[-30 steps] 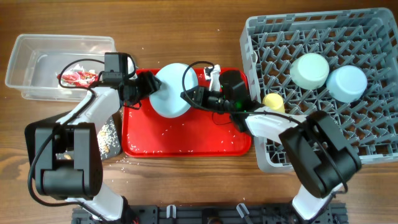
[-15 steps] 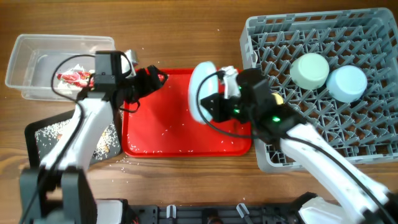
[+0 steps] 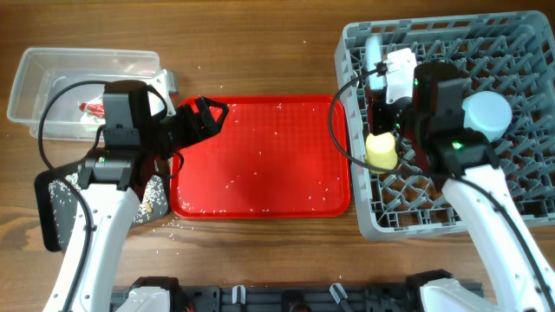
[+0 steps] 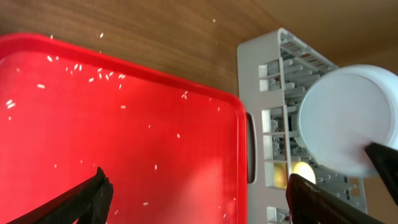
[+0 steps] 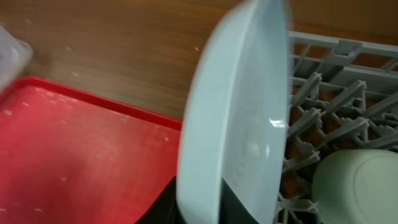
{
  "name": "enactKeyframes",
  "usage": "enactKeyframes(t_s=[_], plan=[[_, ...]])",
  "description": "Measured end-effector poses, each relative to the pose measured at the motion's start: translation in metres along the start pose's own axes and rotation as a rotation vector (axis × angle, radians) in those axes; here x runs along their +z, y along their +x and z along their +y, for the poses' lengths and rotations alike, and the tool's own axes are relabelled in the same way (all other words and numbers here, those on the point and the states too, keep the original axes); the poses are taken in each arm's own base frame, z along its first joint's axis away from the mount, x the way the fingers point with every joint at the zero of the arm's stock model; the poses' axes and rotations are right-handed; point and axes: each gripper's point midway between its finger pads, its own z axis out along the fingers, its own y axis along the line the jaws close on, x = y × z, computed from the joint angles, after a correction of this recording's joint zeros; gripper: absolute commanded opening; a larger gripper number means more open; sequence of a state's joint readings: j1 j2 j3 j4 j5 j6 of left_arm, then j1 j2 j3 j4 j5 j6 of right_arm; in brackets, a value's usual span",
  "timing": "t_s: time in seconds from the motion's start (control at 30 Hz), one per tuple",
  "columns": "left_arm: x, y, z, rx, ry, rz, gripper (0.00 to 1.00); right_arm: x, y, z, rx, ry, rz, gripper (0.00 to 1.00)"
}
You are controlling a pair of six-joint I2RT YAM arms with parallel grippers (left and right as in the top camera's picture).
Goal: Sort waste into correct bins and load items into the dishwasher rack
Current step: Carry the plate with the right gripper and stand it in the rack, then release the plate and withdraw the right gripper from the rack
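My right gripper [image 3: 375,76] is shut on the pale round plate [image 3: 372,45] and holds it on edge over the left part of the grey dishwasher rack [image 3: 520,195]. In the right wrist view the plate [image 5: 239,106] stands upright between the fingers [image 5: 239,208], beside the mint-green bowl [image 5: 354,180]. The yellow cup [image 3: 381,149] and the pale-blue bowl [image 3: 487,115] sit in the rack. My left gripper [image 3: 206,115] is open and empty above the red tray's upper left corner. The red wrapper [image 3: 90,107] lies in the clear tub [image 3: 87,61]. The spoon is out of view.
The flat red serving tray [image 3: 260,165] lies in the middle with scattered rice grains. The black tray [image 3: 54,204] with food scraps lies at the left, partly under my left arm. Bare wooden table shows behind the red tray.
My right gripper lifted the plate off the red tray, turned it on edge and carried it right, over the rack. My left gripper stayed near the tray's upper left corner.
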State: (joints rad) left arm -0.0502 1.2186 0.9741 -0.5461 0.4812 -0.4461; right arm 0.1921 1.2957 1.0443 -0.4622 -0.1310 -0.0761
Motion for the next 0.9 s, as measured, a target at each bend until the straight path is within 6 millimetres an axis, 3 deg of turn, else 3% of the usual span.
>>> enactKeyframes(t_s=[0.13, 0.23, 0.27, 0.3, 0.47, 0.57, 0.67, 0.73, 0.77, 0.83, 0.9], plan=[[0.000, 0.003, 0.002, -0.008, -0.007, 0.013, 0.91, 0.028, 0.024, 0.000, -0.035, -0.030, 0.101, 0.13], [-0.001, 0.003, 0.001, -0.006, -0.005, 0.010, 0.91, 0.027, 0.020, 0.003, -0.045, -0.053, 0.084, 0.12], [-0.002, 0.003, 0.000, -0.003, -0.004, 0.008, 0.91, 0.026, 0.018, 0.004, -0.046, -0.056, 0.078, 0.25], [-0.003, 0.002, 0.000, 0.005, -0.002, 0.004, 0.92, 0.025, 0.017, 0.004, -0.046, -0.058, 0.071, 0.46], [-0.009, 0.004, -0.003, 0.024, 0.001, -0.001, 0.95, 0.006, 0.000, 0.005, -0.046, -0.045, 0.001, 0.49], [-0.009, 0.005, -0.003, 0.024, -0.001, 0.002, 0.95, -0.013, -0.014, 0.002, -0.033, -0.012, -0.060, 0.61], [-0.009, 0.005, -0.002, 0.023, -0.002, 0.004, 0.94, -0.033, -0.025, 0.001, -0.013, 0.009, -0.114, 0.61], [-0.009, 0.007, -0.001, 0.020, -0.006, 0.011, 0.93, -0.051, -0.030, 0.003, -0.003, 0.007, -0.152, 0.72], [-0.011, 0.011, 0.000, 0.020, -0.012, 0.023, 0.94, -0.066, -0.036, 0.007, 0.005, -0.001, -0.191, 0.75], [-0.022, 0.017, 0.000, 0.027, -0.038, 0.029, 0.97, -0.100, -0.047, 0.015, 0.011, -0.028, -0.281, 0.89], [-0.049, 0.017, -0.002, 0.053, -0.092, -0.015, 1.00, -0.149, -0.060, 0.027, -0.001, -0.056, -0.414, 1.00]])
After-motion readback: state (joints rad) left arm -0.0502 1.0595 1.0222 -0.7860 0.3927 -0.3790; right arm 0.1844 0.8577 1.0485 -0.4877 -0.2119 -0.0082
